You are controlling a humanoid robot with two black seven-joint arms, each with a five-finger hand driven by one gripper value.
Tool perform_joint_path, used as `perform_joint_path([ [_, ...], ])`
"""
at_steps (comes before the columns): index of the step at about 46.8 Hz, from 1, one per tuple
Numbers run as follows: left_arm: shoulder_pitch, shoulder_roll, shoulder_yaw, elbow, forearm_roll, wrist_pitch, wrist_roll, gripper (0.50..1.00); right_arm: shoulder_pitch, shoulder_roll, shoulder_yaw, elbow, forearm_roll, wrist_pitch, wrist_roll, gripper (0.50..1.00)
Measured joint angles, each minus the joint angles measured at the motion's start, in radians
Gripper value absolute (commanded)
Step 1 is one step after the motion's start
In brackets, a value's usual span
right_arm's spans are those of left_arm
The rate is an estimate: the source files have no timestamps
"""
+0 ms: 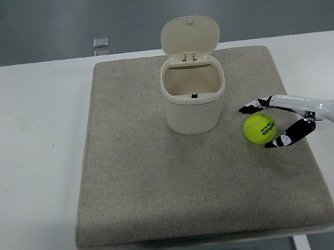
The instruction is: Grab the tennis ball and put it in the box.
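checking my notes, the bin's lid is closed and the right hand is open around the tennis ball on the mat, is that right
Not quite: the lid is flipped up, standing open behind the bin, as the head view shows. The rest holds: the right hand is open around the tennis ball, fingers on either side of it, on the mat.
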Motion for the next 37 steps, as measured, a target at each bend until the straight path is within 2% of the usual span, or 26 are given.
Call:
perform_joint_path([
  [7, 0.000, 0.000, 0.000, 0.000, 0.000, 0.000, 0.000, 0.992, -0.004, 0.002, -0.004, -0.001, -0.019, -0.002, 0.000, 0.764],
  [12, 0.000, 0.000, 0.000, 0.000, 0.000, 0.000, 0.000, 0.992, -0.004, 0.002, -0.005, -0.002, -0.027, -0.003, 0.001, 0.740],
  [27, 0.000, 0.000, 0.000, 0.000, 0.000, 0.000, 0.000, 0.992, 0.000, 0.002, 0.002, -0.003, -0.047, -0.002, 0.009, 0.500],
  [31, 0.000, 0.000, 0.000, 0.000, 0.000, 0.000, 0.000, 0.992, 0.012, 0.001, 0.014, -0.002, -0.037, -0.001, 0.032, 0.500],
  [37, 0.000, 0.000, 0.000, 0.000, 0.000, 0.000, 0.000, 0.992, 0.038, -0.014, 0.023, 0.018, -0.011, 0.008, 0.095, 0.500],
])
